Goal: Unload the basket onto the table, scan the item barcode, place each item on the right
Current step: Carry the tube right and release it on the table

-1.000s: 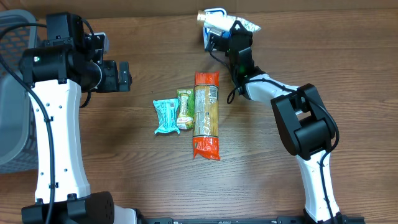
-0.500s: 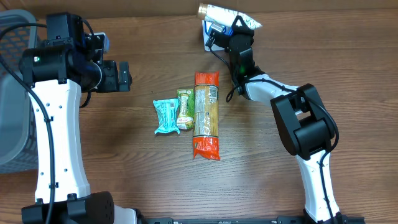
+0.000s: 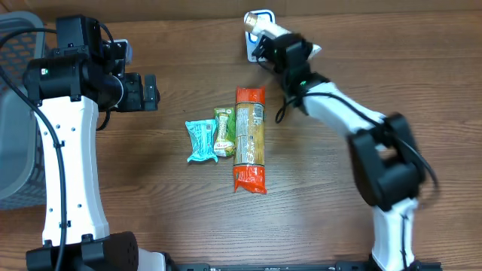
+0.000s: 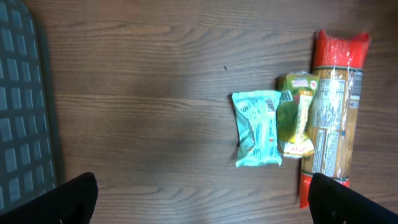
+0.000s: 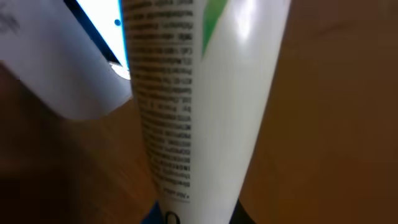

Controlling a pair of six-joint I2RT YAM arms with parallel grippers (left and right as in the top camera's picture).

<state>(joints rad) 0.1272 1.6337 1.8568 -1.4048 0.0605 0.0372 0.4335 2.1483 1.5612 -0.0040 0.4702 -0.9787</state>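
— Where's the tube rn?
— At the far edge of the table, right of centre, w/ the right gripper clenched on it. We see its small print up close in the wrist view, just beside the white scanner (blue-edged).
— And the left gripper?
— Fingers spread wide, hovering near the left edge by the grey basket. Mid-table we've got a teal packet, green packet and pasta pack side by side, touching.
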